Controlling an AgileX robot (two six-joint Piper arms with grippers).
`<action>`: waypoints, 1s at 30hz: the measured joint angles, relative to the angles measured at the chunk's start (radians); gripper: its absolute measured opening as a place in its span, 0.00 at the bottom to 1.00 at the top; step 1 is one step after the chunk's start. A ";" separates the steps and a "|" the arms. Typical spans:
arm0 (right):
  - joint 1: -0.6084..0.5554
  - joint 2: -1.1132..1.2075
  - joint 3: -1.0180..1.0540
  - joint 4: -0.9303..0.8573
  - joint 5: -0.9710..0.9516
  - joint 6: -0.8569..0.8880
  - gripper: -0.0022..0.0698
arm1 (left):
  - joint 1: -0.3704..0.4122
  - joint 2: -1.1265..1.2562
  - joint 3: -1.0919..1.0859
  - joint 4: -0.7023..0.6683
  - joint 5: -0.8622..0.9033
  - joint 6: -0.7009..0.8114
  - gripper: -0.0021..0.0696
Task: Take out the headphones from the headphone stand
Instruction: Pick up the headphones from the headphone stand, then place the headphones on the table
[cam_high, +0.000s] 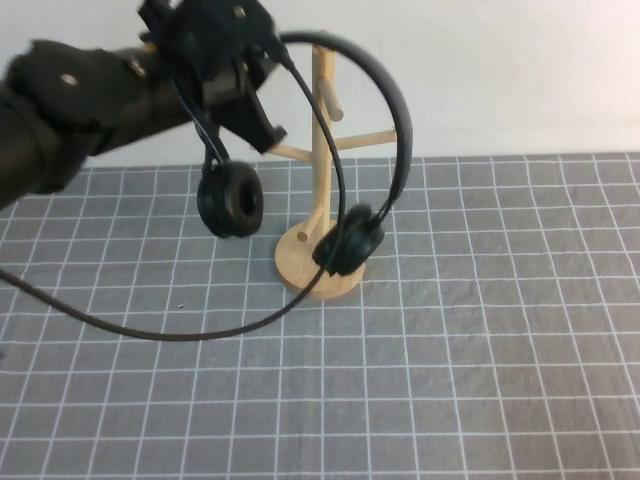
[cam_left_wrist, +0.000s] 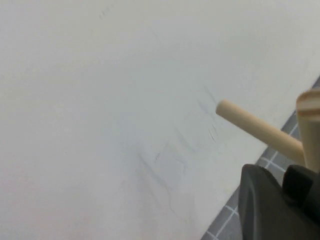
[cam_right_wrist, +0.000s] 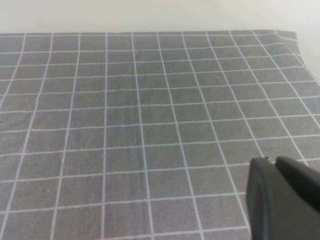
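Observation:
The black headphones hang from my left gripper, which is shut on the headband near its left end, high at the back left. One ear cup dangles free to the left of the wooden headphone stand. The other ear cup hangs in front of the stand's round base. The headband arches over the post top and round its right side. In the left wrist view my left gripper is next to a peg. My right gripper is shut and empty, seen only in the right wrist view.
The headphone cable loops low across the grey checked cloth towards the left front. A white wall runs behind the table. The cloth's far edge shows in the right wrist view.

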 joint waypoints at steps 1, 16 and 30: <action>0.000 0.000 0.000 0.000 0.000 0.000 0.02 | 0.000 -0.020 0.000 -0.004 0.002 0.000 0.11; 0.000 0.000 0.000 0.000 0.000 0.000 0.02 | -0.002 -0.453 -0.002 0.314 0.550 -0.715 0.11; 0.000 0.000 0.000 0.000 0.000 0.000 0.02 | -0.024 -0.310 0.030 0.638 0.960 -1.290 0.11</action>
